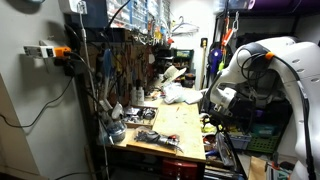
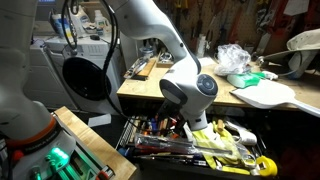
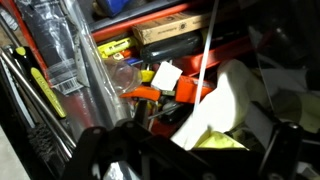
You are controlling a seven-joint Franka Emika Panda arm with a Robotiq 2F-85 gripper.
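I have the gripper [image 3: 190,150] down inside the open drawer [image 2: 128,140], and its jaws look apart with nothing clamped between them. By my judgement the reach is still under way and the grasp is yet to come: everything in the drawer lies loose and nothing is lifted out.

Closest, just ahead of the gripper and a little to its right in the wrist view, lies 1 pale rag [image 3: 235,100], or perhaps a glove; I cannot tell which. It is near the fingertips, but I cannot see whether it touches them. Just beside it, ahead and to the left, I count 1 orange-handled tool [image 3: 150,95] with 1 small white tag [image 3: 166,75] resting on it. Further left are 1 yellow-handled screwdriver [image 3: 45,92] and 1 clear plastic tube [image 3: 65,50]. Beyond all these, at the far side of the drawer, sits 1 red tray [image 3: 150,40].

Above the gripper, 1 arm [image 2: 185,88] bends down in front of 1 wooden workbench [image 2: 150,85]. Well apart from the gripper, on that bench top, lies 1 crumpled plastic bag [image 2: 233,58].
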